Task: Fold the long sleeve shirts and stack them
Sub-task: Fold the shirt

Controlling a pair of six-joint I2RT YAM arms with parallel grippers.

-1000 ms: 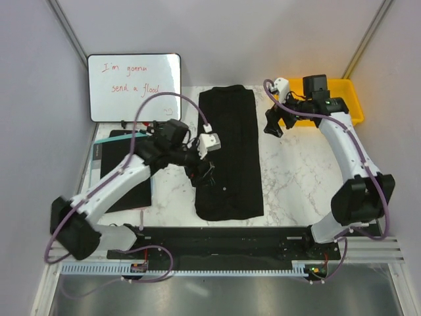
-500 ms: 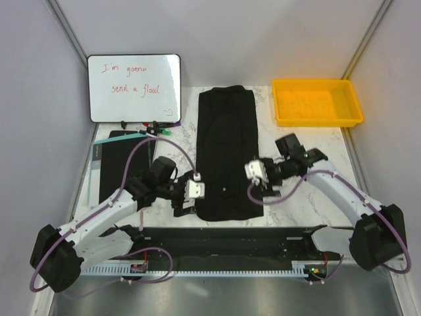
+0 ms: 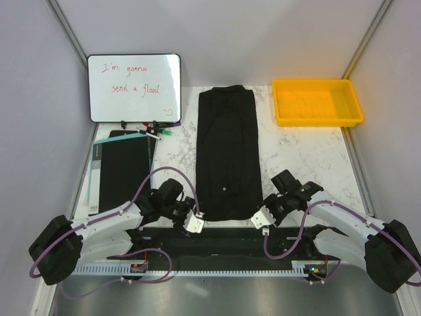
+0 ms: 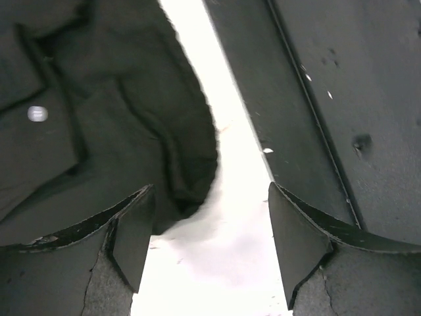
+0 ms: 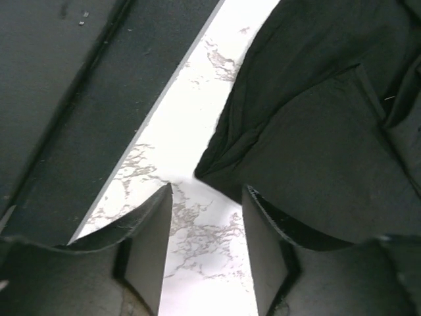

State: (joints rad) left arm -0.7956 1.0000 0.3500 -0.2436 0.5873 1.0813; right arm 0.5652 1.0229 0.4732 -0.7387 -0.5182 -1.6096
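Overhead view: even diffuse light, sharp. Left wrist view: marble tabletop [image 4: 230, 217] beside black shirt [image 4: 99, 118] blown out white; cloth detail dim.

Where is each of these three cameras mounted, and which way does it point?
Top external: above and behind, looking down on the table and black shirt; left arm and right arm show.
Left wrist: on the left arm, looking past the left pincer at a shirt corner.
Right wrist: on the right arm, past the right pincer at another corner.
Shared: the shirt.
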